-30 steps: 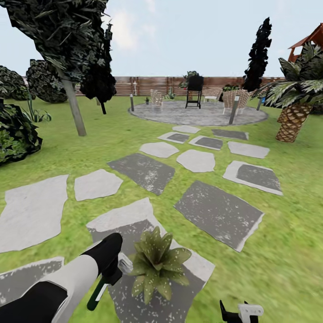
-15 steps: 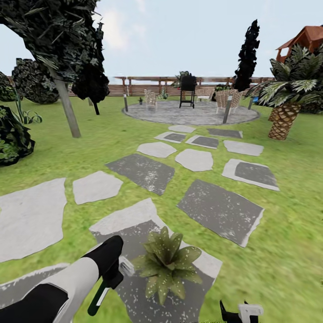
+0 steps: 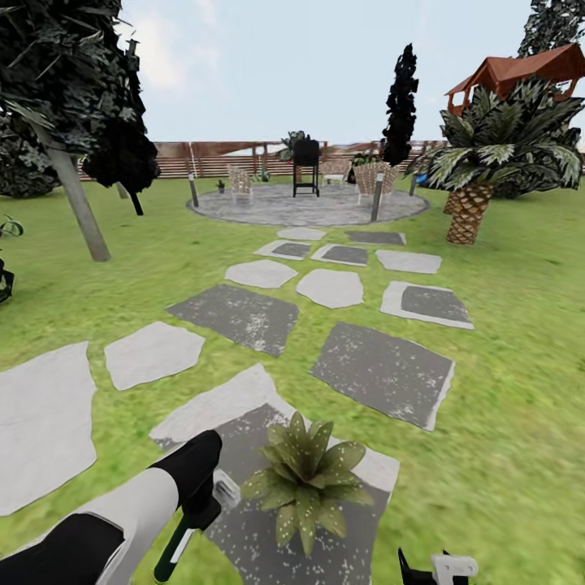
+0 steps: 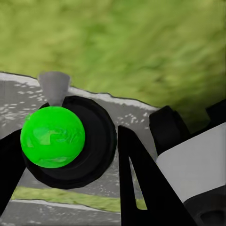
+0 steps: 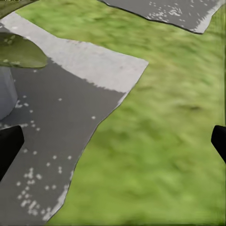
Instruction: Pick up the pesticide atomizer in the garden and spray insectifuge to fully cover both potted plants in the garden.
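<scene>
left gripper (image 3: 199, 508) holds pesticide atomizer (image 3: 191, 520) just beside potted plant (image 3: 307, 479) on stepping stone (image 3: 244, 414); lawn (image 3: 504, 366) around, round patio (image 3: 309, 207) far behind.

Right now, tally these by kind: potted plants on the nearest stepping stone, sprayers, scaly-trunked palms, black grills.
potted plant: 1
pesticide atomizer: 1
scaly-trunked palm: 1
black grill: 1
Total: 4
</scene>
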You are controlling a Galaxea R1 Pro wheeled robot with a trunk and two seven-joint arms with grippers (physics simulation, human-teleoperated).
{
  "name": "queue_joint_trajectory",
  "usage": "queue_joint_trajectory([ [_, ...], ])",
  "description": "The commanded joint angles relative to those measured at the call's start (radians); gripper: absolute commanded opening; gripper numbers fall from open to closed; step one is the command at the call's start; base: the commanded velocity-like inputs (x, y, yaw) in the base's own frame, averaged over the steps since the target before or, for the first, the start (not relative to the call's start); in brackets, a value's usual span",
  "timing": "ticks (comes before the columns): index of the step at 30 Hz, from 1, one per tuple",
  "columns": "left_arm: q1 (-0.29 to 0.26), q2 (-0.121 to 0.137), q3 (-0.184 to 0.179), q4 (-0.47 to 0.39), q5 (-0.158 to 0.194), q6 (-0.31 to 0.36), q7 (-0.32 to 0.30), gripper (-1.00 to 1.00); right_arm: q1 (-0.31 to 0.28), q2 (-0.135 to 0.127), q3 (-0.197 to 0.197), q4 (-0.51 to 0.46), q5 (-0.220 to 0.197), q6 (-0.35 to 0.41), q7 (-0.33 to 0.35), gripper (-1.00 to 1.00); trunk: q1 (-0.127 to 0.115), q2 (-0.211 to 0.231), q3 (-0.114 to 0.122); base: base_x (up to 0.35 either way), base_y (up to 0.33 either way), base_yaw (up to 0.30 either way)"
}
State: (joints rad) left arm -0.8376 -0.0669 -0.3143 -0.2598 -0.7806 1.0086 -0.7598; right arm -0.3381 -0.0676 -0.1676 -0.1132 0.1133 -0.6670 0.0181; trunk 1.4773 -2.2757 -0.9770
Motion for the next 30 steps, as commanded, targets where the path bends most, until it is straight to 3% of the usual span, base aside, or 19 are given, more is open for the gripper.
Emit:
queue_joint_trajectory([
  [1, 0.0, 0.0, -0.002, -0.002, -0.01, 0.002, -0.01, -1.0, -0.001, 0.0, -0.009, 0.001, 0.01, -0.003, 0.002, 1.0, 0.0, 0.0, -0.001, 0.063, 0.112, -0.264],
  [12, 0.002, -0.001, -0.002, 0.002, -0.009, -0.002, -0.011, -1.0, -0.001, 0.0, -0.009, 0.001, 0.01, -0.003, 0.002, 1.0, 0.0, 0.0, -0.001, 0.005, 0.009, -0.264],
  [17, 0.045, 0.001, -0.003, 0.019, -0.011, -0.006, -0.012, -1.0, -0.001, 0.0, -0.009, 0.001, 0.01, -0.003, 0.002, 1.0, 0.0, 0.0, -0.001, 0.0, 0.0, -0.264],
  [23, 0.053, 0.006, 0.004, 0.014, -0.01, -0.002, -0.02, -1.0, -0.001, 0.0, -0.009, 0.001, 0.011, -0.003, 0.002, 1.0, 0.0, 0.0, -0.001, 0.0, 0.0, -0.264],
  [30, 0.047, 0.011, 0.001, 0.005, -0.013, -0.003, -0.113, -1.0, -0.001, 0.002, -0.009, 0.001, 0.011, -0.003, 0.002, 1.0, 0.0, 0.0, -0.001, 0.0, 0.0, -0.263],
])
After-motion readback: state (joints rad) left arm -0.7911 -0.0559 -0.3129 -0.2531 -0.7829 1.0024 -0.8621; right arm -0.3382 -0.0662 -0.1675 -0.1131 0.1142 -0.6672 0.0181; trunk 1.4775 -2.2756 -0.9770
